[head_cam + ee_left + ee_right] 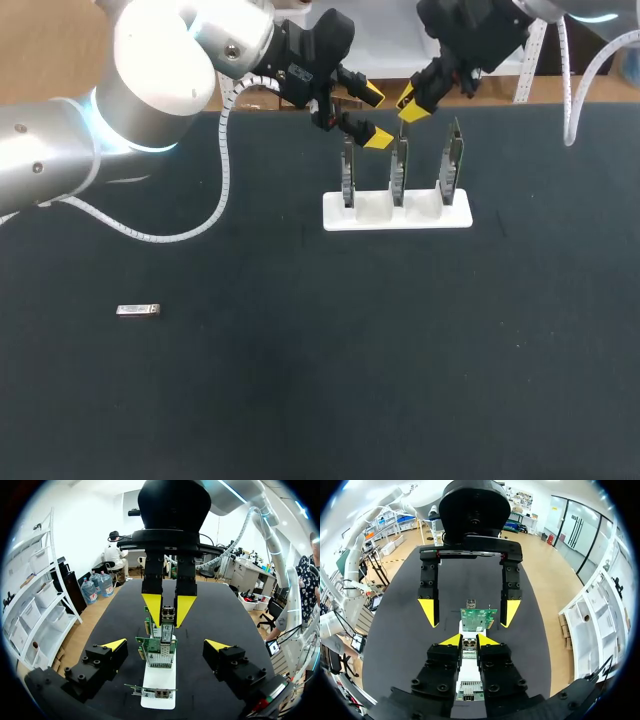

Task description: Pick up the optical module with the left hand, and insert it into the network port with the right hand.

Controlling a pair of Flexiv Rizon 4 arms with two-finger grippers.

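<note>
A white stand [397,212] holds three upright network cards [399,165] at the back of the black table. My right gripper [412,105] hangs over the middle card, shut on a small metal optical module [469,646]. In the left wrist view the module [167,617] points down at the top edge of the middle card [161,631]; how deep it sits I cannot tell. Just beside the stand, my left gripper [376,117] is open and holds nothing. It faces the right gripper [168,609] from across the cards. The left gripper [469,611] straddles the far card [478,617] without touching it.
A second optical module [138,310] lies flat on the table at the left, far from both arms. The left arm's white cable [222,170] loops down over the table left of the stand.
</note>
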